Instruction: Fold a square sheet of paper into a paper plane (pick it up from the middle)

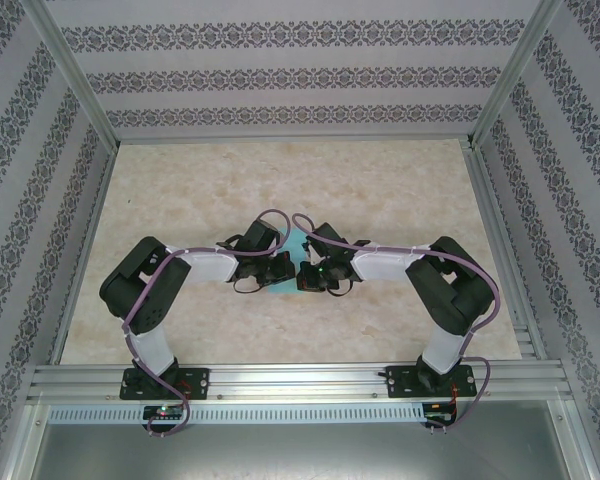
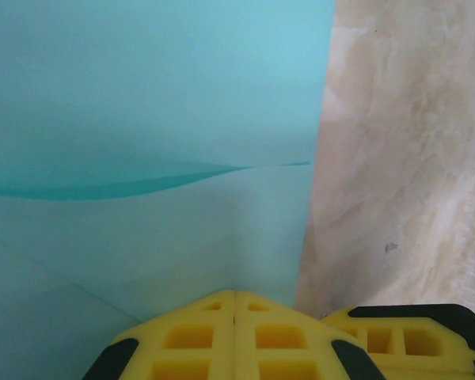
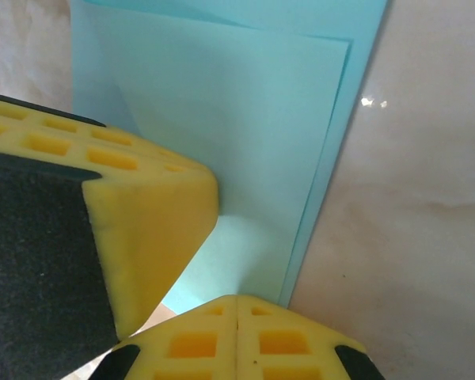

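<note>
top: high rear, facing table (image 1: 280, 180) | wrists: close, both on paper (image 2: 142, 95)

"Can you read any words or numbers here?"

"No, I can't find any letters, numbers or signs to read"

"What about the walls (image 1: 280, 78)?"

"They have rows of little dark shapes, but that is just a pattern, not writing"

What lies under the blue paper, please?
The paper lies on the marbled table, which shows bare beside its edge. In the right wrist view a folded layer lies over a lower one. Anything else beneath is covered by the paper and cannot be seen.
</note>
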Controlling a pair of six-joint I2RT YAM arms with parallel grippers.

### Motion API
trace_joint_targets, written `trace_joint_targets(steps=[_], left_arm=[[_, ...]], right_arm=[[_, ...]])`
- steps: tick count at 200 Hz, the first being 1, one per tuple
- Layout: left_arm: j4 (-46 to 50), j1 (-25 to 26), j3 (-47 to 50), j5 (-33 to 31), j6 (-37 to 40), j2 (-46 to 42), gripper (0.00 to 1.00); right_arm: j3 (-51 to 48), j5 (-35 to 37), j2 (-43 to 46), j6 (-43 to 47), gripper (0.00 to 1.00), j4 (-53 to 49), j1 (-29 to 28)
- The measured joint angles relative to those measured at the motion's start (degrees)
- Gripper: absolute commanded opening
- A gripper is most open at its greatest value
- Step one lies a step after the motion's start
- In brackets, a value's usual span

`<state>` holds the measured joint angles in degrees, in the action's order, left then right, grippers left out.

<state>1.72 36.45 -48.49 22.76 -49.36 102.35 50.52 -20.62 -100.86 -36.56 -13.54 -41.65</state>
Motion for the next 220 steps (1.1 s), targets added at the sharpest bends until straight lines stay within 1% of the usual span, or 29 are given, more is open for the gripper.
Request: trace_joint_targets(steps=[37, 72, 114, 139, 180, 206, 220], left_arm=[[0.07, -0.63, -0.15, 0.55, 1.22, 0.15, 0.06], [1.75, -2.03, -1.55, 3.19, 4.11, 1.20, 0.07], [1.75, -6.05, -1.79, 6.71, 6.27, 2.03, 0.07], [1.77, -8.68, -1.79, 7.63, 7.15, 2.14, 0.07], [2.23, -11.69, -2.05, 7.98, 8.17, 2.25, 0.07], [3.98, -13.29, -3.32, 6.80, 9.14, 2.47, 0.07], [4.94, -14.23, -4.09, 5.40, 9.97, 2.49, 0.12]], right_arm=[[-0.76, 1.20, 0.55, 0.66, 0.00, 0.57, -0.26], [-1.05, 2.38, 0.76, 1.77, 0.00, 0.81, -0.37], [-1.05, 2.82, 0.76, 2.16, 0.00, 0.98, -0.37], [-1.16, 2.84, 0.74, 2.16, 0.00, 1.22, -0.37], [-1.16, 2.86, 0.76, 2.14, 0.00, 1.22, -0.37], [-1.16, 2.86, 0.76, 2.14, 0.00, 1.25, -0.37], [-1.16, 2.78, 0.76, 2.12, 0.00, 1.31, -0.37]])
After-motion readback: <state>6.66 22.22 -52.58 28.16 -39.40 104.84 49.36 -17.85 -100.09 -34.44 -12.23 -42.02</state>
